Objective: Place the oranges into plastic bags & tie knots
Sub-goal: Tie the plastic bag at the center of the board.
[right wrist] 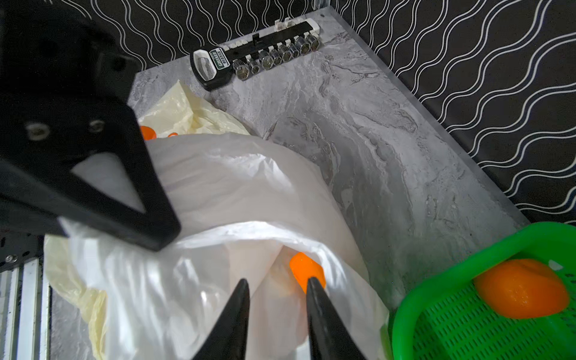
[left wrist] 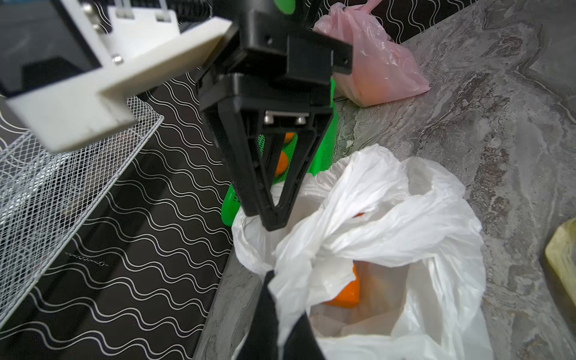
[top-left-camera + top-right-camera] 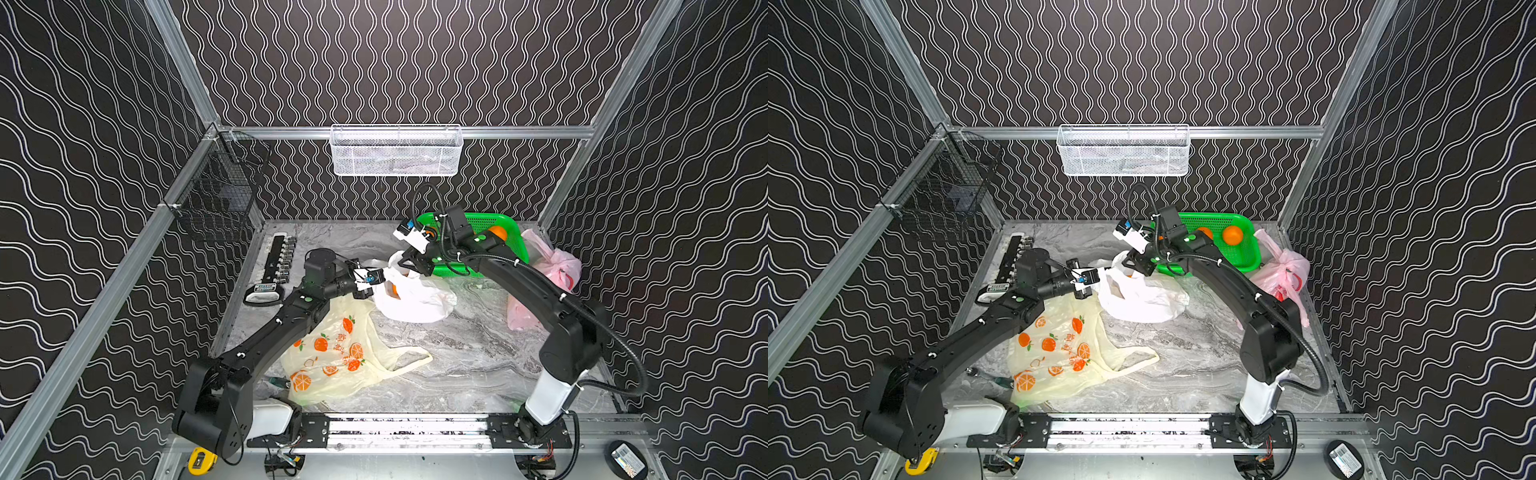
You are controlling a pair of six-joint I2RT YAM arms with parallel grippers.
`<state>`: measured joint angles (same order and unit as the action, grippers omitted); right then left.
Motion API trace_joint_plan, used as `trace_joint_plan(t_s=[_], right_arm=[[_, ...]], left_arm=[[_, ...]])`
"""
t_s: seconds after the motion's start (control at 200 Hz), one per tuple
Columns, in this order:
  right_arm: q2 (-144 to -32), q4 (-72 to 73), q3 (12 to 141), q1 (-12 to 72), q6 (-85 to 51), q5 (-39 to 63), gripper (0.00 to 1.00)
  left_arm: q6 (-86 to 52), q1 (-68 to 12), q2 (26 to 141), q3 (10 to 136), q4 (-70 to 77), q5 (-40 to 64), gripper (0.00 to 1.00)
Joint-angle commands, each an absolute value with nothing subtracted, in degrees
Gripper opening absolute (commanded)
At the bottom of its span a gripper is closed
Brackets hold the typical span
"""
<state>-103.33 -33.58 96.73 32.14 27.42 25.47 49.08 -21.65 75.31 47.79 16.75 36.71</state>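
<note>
From above, in both top views: white plastic bag [image 3: 415, 303] slumped at centre, just in front of the green basket [image 3: 513, 237], with an orange [image 3: 393, 289] showing at its mouth. More oranges [image 3: 1232, 235] lying in the basket. Clamped tight on the bag's left-hand rim, the left gripper [image 3: 379, 279]; poised at the opposite, basket-side rim, the right gripper [image 3: 404, 262]. Off to the right, a pink bag [image 3: 559, 266]; flat under the left arm, a yellow printed bag [image 3: 332, 353].

From the left wrist: bag handle gathered and held fast between the near fingers [image 2: 265, 311], mouth gaping, orange [image 2: 346, 296] inside. Right gripper [image 2: 274, 221] tips nearly meeting at the far rim.

From the right wrist: narrow gap at the right gripper [image 1: 279, 282], white film lying in it, orange [image 1: 304, 268] just beyond. Merely straddled, not yet pinched.

Judged ahead: mouth stretched along the line from claw to claw, right arm nearer the free rim. Firm hold there needed before drawing the handles together for a knot.
</note>
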Motion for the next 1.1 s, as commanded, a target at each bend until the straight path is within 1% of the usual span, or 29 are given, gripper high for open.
trace_joint_plan(t_s=[0.0, 0.2, 0.315, 0.495, 0.681, 0.821, 1.026, 1.091], right_arm=[[-105.26, -36.82, 99.20, 32.18, 27.28, 24.93, 0.32], [-107.49, -44.51, 101.22, 32.18, 32.14, 27.94, 0.31], [-106.93, -45.27, 99.82, 32.17, 33.47, 28.36, 0.31], [-107.37, -43.72, 99.49, 32.47, 32.80, 30.66, 0.37], [-107.59, -41.14, 97.52, 33.20, 31.95, 29.23, 0.42], [-106.75, -39.69, 95.69, 33.31, 32.11, 30.72, 0.44], [-104.52, -37.29, 92.49, 33.40, 32.34, 34.84, 0.55], [-104.14, -35.09, 91.54, 33.40, 30.95, 34.58, 0.61]], left_arm=[[49.91, -21.53, 75.37, 48.43, 16.93, 38.10, 0.00], [50.49, -21.53, 75.42, 48.42, 16.79, 37.00, 0.00], [50.39, -21.53, 75.31, 48.29, 17.20, 36.29, 0.00], [49.42, -21.47, 75.03, 47.91, 18.32, 36.63, 0.00], [49.04, -21.53, 74.41, 47.44, 18.51, 36.48, 0.00], [48.85, -21.53, 74.09, 47.29, 18.54, 35.97, 0.00], [48.52, -21.53, 73.87, 47.21, 18.52, 35.73, 0.00], [48.30, -21.53, 73.83, 47.20, 18.53, 35.87, 0.00]])
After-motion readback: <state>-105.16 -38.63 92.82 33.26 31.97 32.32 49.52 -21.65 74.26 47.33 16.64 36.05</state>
